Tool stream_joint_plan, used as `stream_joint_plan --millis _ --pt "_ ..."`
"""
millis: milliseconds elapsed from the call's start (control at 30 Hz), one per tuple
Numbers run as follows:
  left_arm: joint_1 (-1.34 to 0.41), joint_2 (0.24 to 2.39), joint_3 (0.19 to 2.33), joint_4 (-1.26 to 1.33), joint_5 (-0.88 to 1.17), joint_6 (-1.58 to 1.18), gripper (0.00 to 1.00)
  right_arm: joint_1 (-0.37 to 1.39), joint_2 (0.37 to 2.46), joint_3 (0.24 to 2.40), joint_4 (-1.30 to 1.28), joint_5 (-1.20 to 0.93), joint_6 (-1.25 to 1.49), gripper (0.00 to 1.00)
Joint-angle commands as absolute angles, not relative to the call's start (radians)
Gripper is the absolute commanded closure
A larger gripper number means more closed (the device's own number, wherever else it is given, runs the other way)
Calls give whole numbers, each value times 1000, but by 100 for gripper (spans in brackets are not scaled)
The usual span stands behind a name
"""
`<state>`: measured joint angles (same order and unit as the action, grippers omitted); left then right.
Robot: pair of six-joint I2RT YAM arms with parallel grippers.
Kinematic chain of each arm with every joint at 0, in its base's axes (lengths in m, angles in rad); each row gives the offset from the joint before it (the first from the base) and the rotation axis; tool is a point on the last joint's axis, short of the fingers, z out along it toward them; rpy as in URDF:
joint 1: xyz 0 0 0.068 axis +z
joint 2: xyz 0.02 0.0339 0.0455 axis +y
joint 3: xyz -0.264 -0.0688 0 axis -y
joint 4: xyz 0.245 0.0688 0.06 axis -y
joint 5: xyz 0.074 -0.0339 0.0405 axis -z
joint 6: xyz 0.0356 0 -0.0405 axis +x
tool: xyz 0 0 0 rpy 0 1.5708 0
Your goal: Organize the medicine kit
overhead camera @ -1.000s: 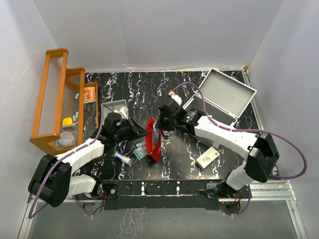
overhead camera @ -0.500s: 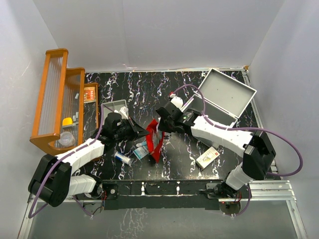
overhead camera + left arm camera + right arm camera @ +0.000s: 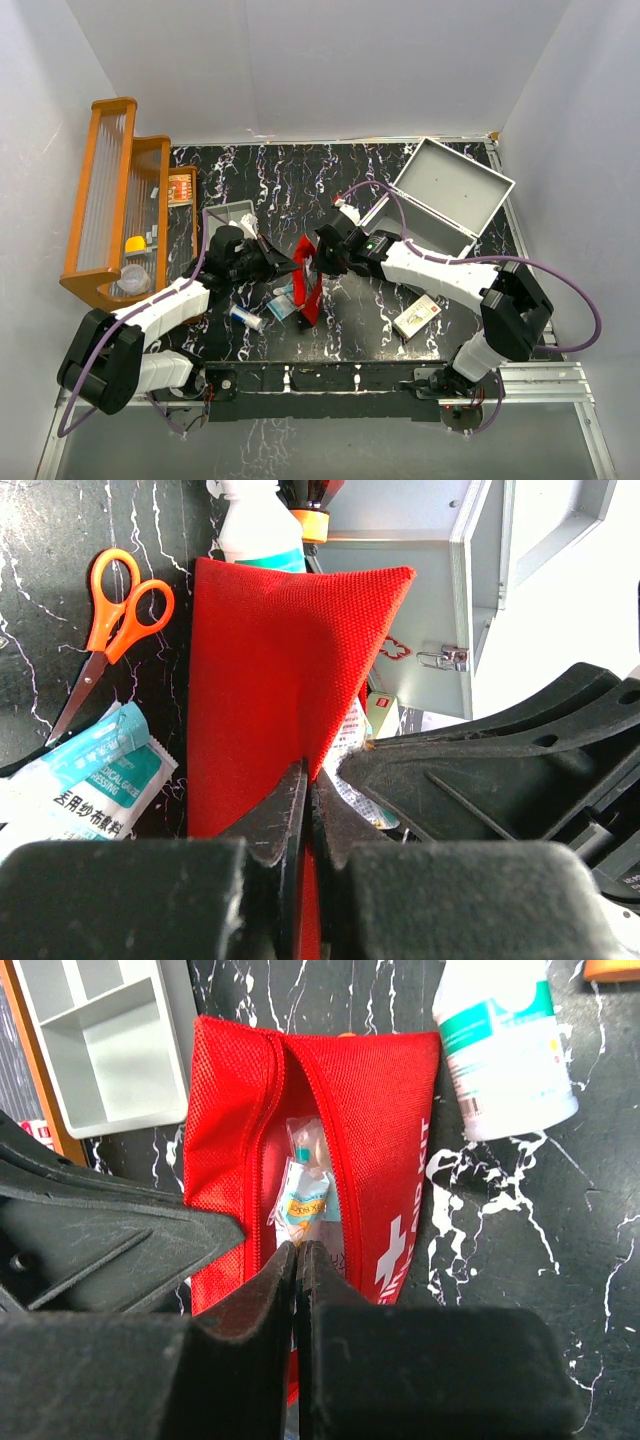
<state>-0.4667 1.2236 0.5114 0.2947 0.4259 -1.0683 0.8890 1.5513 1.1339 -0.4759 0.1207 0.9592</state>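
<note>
My left gripper (image 3: 308, 770) was pressed together on a fold of the red pouch (image 3: 285, 670), a soft woven fabric that tented up from the pinch. My right gripper (image 3: 298, 1250) was pressed together too, at the pouch's unzipped mouth beside a clear sachet (image 3: 303, 1195). Whether it nipped the zip lip or the sachet I could not tell. The medicine kit (image 3: 455, 182) sat at the far right corner of the table (image 3: 290, 175), lid thrown back. I judged it a stiff, smooth, light-grey metal box, the heaviest thing here and slippery on its flat sides, so a wall rim or the lid's edge looked the best hold. A round white plastic bottle (image 3: 505, 1050) lay just beside the pouch, with orange-handled scissors (image 3: 115, 615) nearby
</note>
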Motion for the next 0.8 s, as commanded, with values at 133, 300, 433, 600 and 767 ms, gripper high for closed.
stream_joint_plan --millis 133,300,433,600,767 --pt "-469 1232 536 340 442 -1076 100 896 1548 1123 -305 266 874 100" --pt "-470 1237 538 336 445 -1075 100 897 1562 1102 -231 281 797 100" --pt "-469 1239 538 340 447 -1077 100 898 1589 1075 -218 273 796 100" --pt "-470 1242 541 344 450 -1078 100 897 1611 1034 -199 275 814 100" --pt "-469 1246 546 341 452 -1073 100 897 1636 1046 -195 289 817 100"
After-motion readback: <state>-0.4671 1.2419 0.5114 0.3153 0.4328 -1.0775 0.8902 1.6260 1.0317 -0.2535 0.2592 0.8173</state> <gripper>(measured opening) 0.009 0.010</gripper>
